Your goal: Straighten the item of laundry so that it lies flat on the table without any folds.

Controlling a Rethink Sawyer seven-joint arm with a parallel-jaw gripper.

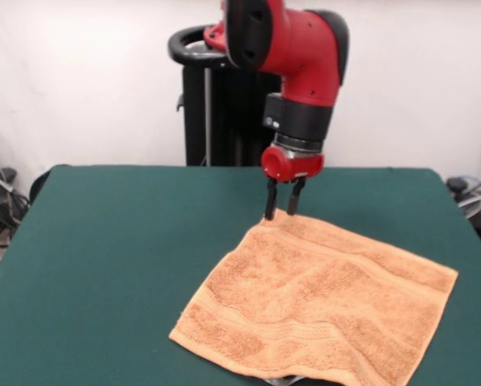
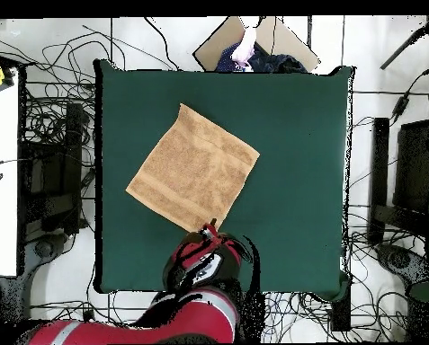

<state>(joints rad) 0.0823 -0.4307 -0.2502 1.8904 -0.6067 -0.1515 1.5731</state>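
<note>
Front view, orange-tan towel [image 1: 321, 310] spread diamond-wise, faintly rippled, green table [image 1: 112, 265]

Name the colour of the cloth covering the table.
Dark green table cloth; the front view shows it best.

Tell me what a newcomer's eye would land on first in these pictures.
First, the red and black arm coming down from the top of the front view, its pincer open at the far corner of the orange-tan towel. The towel lies spread out, turned like a diamond, on the dark green table. Overhead, a cardboard box with clothes in it shows at the table's top edge.
</note>
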